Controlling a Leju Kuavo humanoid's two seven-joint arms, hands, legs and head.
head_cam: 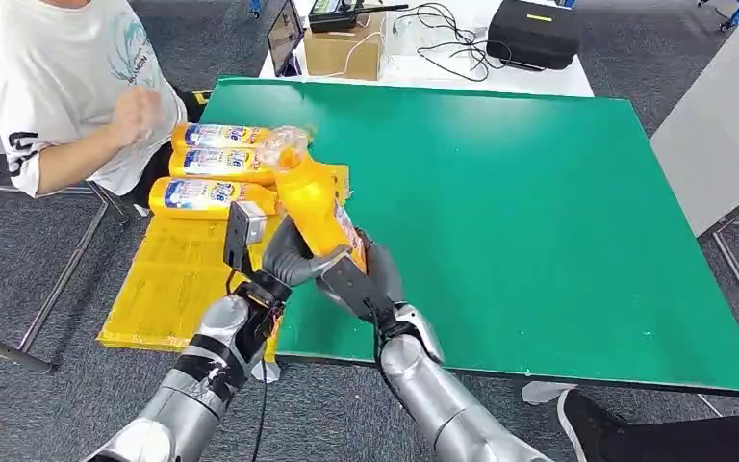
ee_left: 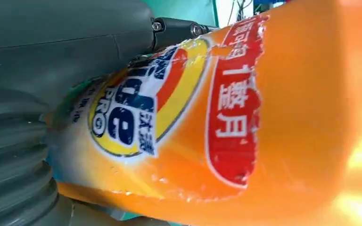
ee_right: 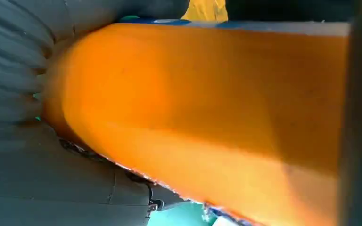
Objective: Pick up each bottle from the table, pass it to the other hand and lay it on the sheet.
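Observation:
An orange detergent bottle [head_cam: 313,207] with a clear cap stands tilted above the near left corner of the green table [head_cam: 539,192]. Both hands are at its lower half: my left hand [head_cam: 284,255] open against it from the left, my right hand [head_cam: 361,279] closed on it from the right. Up close, the left wrist view has the bottle's label [ee_left: 245,122] pressed against my left hand [ee_left: 52,61]. In the right wrist view its plain orange side [ee_right: 207,108] lies in my right hand [ee_right: 37,174]. Three matching bottles [head_cam: 216,163] lie side by side on the far end of the yellow sheet [head_cam: 168,279], left of the table.
A person [head_cam: 67,77] in a white shirt sits at the far left, one hand raised near the lying bottles. Behind the green table a white table carries a cardboard box [head_cam: 342,48], a laptop [head_cam: 284,34], cables and a black case [head_cam: 534,34]. A grey tabletop [head_cam: 722,125] stands to the right.

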